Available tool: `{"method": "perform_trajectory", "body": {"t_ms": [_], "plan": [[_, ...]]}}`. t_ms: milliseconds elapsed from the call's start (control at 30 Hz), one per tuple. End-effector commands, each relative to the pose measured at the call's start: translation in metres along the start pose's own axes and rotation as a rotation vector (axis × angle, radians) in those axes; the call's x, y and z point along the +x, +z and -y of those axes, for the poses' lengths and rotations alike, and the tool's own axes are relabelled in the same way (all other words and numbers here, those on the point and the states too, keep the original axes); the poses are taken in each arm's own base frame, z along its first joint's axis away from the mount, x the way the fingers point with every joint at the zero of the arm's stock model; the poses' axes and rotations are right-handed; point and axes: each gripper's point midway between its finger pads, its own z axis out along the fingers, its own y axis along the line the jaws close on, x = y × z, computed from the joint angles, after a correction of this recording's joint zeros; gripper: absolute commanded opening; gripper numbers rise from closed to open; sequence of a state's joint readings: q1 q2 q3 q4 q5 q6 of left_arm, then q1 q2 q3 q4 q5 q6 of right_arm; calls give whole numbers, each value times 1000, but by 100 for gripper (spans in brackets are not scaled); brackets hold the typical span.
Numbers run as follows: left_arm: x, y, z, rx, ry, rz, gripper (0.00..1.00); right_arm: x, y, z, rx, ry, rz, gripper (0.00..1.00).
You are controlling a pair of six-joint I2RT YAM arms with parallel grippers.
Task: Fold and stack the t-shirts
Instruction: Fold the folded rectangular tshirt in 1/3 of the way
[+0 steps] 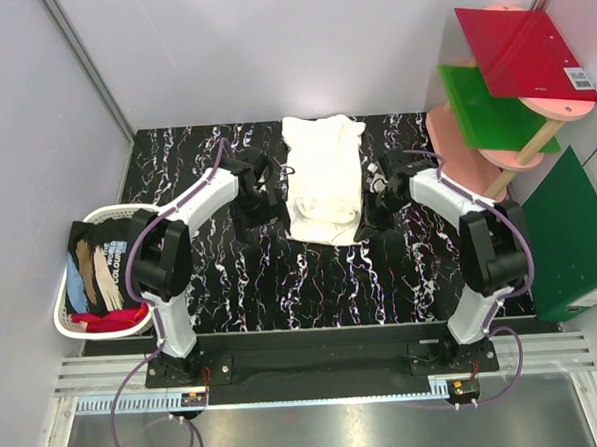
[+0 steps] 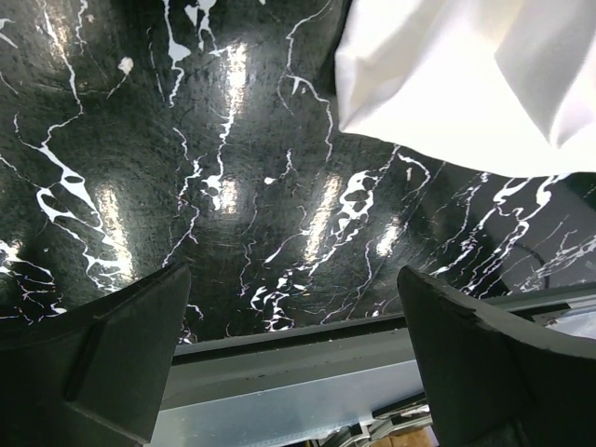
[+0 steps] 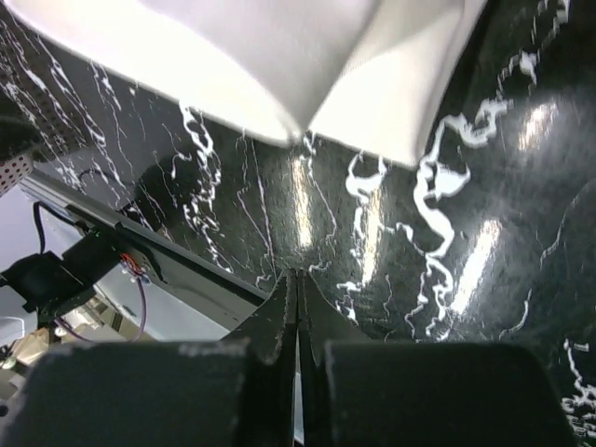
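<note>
A black marble-patterned table [image 1: 282,284] veined in white fills the cell, with pale walls around it. The cream-white t-shirt [image 1: 321,177] lies in the middle of the far half, gathered into a long narrow strip running away from the arm bases. We judge this to be a fold partly made.

Our left gripper [image 2: 293,277] sits low just beside the strip's left edge, its fingers spread wide with nothing between them. Our right gripper [image 3: 298,279] flanks the other edge, fingers pressed together with no cloth seen in them. To us this flanking stance looks like readiness to take the near hem from both sides.

A black t-shirt with tan streaks [image 1: 100,259] and a red t-shirt [image 1: 123,318] are heaped in a white basket [image 1: 60,296] at the left edge, well apart from the strip. A red board [image 1: 525,51] and a green board [image 1: 488,108] rest on a pink rack [image 1: 455,150] at the far right, apart from the cloth. Nothing lies between either gripper and the shirt.
</note>
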State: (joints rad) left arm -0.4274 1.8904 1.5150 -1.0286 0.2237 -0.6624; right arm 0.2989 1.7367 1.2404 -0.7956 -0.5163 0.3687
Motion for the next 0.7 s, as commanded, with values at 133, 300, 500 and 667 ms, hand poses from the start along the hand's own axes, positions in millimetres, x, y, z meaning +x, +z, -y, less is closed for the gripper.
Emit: {"method": "perform_trajectory", "body": {"t_ms": [133,300,500,667], "plan": [[0,-12,-9,-17,0,63,99,-57,33,-10,-30,-42,-7,0],[1,-14,-14,-25,-13,65,99,-110,42,-19,-5,-39,83,0],[2,-12,-18,-37,-17,54,99,-165,35,-9,143,-11,257,0],[-2,-12,-15,-31,-9,55,99,-176,10,-4,222,-5,390,0]]}}
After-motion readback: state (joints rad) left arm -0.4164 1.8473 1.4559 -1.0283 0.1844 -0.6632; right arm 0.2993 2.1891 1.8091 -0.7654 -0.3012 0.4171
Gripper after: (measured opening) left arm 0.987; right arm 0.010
